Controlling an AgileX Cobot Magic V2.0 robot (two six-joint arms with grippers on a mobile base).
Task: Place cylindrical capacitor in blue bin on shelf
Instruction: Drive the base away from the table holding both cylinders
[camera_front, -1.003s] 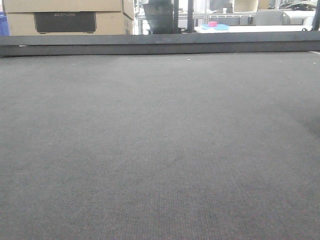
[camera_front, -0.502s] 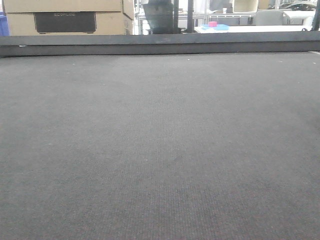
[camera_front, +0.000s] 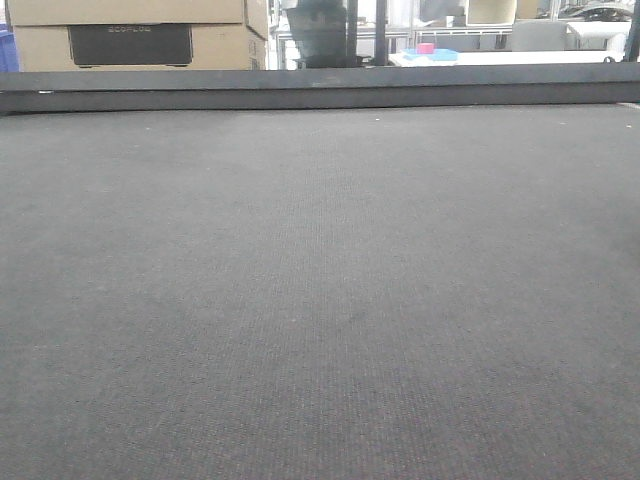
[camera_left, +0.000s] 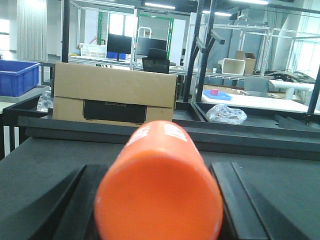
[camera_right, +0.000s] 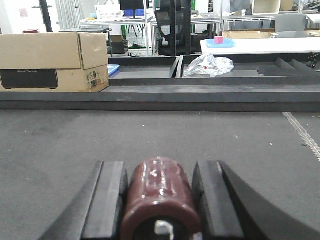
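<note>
**Two loaded grippers hanging over the grey mat**

The right gripper (camera_right: 159, 169) is clamping the cylindrical capacitor (camera_right: 160, 192) between its two black fingers (camera_right: 107, 200). The glossy dark brown body is lying lengthwise along the jaws, with its near end facing the wrist camera. The left gripper (camera_left: 152, 172) is pinching an orange cylinder (camera_left: 160, 200) in the same way, and its fingers are pressing both sides.

Beneath both, a dark grey woven mat (camera_front: 320, 300) is stretching flat to a raised dark rim (camera_front: 320, 90) at the far edge. A pale stitched line (camera_right: 302, 132) is running along the mat's right side.

Beyond the rim, a cardboard box (camera_left: 114, 92) with a black label panel is sitting in a dark tray, and a crumpled clear plastic bag (camera_right: 207, 65) is lying in the neighbouring tray. Further back, a black office chair (camera_right: 172, 25) is standing beside a white table (camera_right: 260, 46) that is carrying a blue tray (camera_right: 220, 43). A blue crate (camera_left: 17, 76) is resting off to the left. Bright ceiling lights are shining over metal frames across the workshop hall.
</note>
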